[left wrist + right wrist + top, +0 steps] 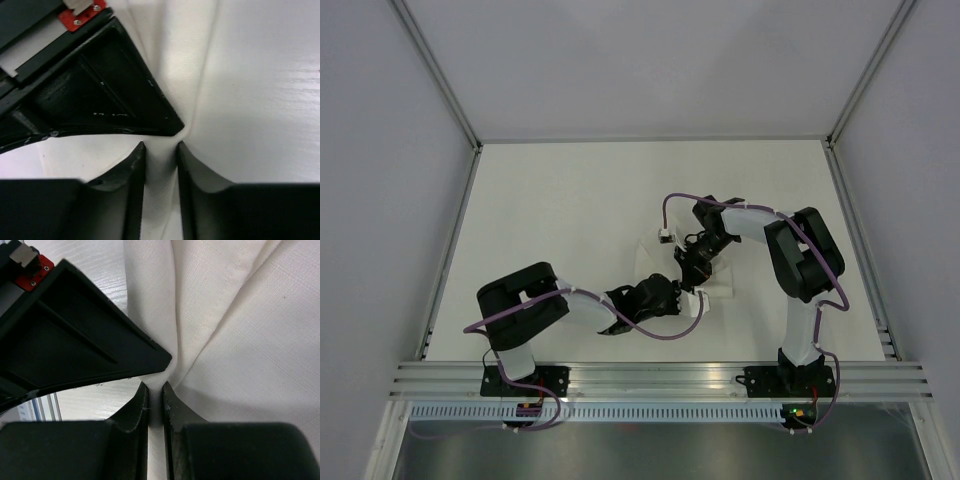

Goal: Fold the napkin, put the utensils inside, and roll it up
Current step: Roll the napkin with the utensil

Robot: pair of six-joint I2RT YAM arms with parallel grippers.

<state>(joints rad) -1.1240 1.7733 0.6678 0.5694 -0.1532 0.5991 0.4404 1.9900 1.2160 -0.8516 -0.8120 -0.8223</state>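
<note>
The white napkin [715, 285] lies bunched on the table centre, mostly hidden under both grippers in the top view. My left gripper [678, 293] is closing on a pinched fold of the napkin [160, 165]; the cloth fills the gap between its fingers. My right gripper [686, 268] is shut on another fold of the napkin [220, 340], with creases fanning out from the pinch. The two grippers meet nearly tip to tip; each shows as a black block in the other's wrist view. No utensils are in view.
The white table [570, 200] is bordered by aluminium rails [660, 378] at the near edge and white walls on the other sides. Purple cables loop over both arms. The right arm's elbow [805, 255] rises at the right.
</note>
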